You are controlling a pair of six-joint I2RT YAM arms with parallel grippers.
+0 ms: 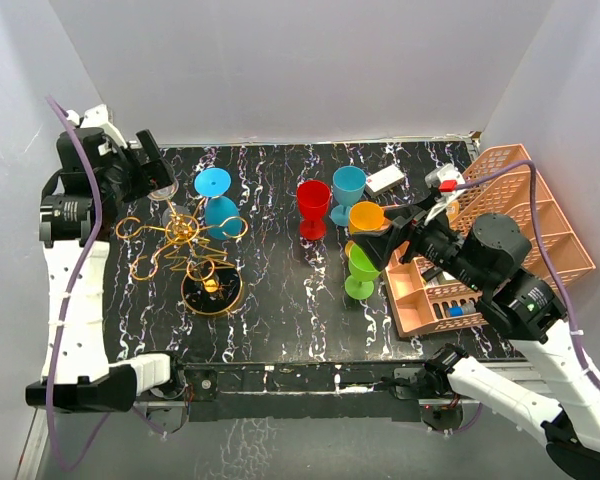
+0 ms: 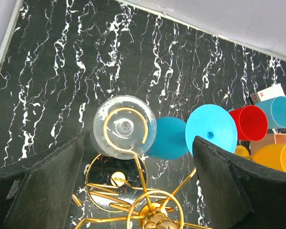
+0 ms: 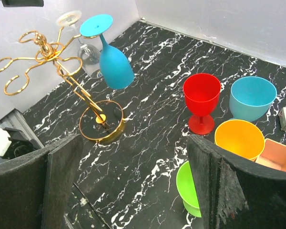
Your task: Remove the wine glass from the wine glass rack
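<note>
Black marbled surface [image 1: 280, 290]; clear glass [image 2: 125, 126] hung inverted on gold rack [image 1: 180, 235]. Left claw [image 2: 138, 143] released above foot, right claw [image 3: 133, 176] released. Stem to be gripped, slid out along hook.

A gold rack [image 2: 155, 218] loop holds the clear wine glass [image 2: 125, 126] by its foot. A blue glass [image 2: 169, 138] hangs just beside it, crowding that side. Open tabletop [image 1: 270, 300] lies between the rack and the red cup [image 1: 313, 208].

The left gripper [image 1: 156, 172] hangs above the far-left side of the wine glass rack [image 1: 185, 238], pointing more sideways than down, jaws spread wide. The right gripper [image 1: 390, 235] is well to the rack's right, jaws equally wide.
</note>
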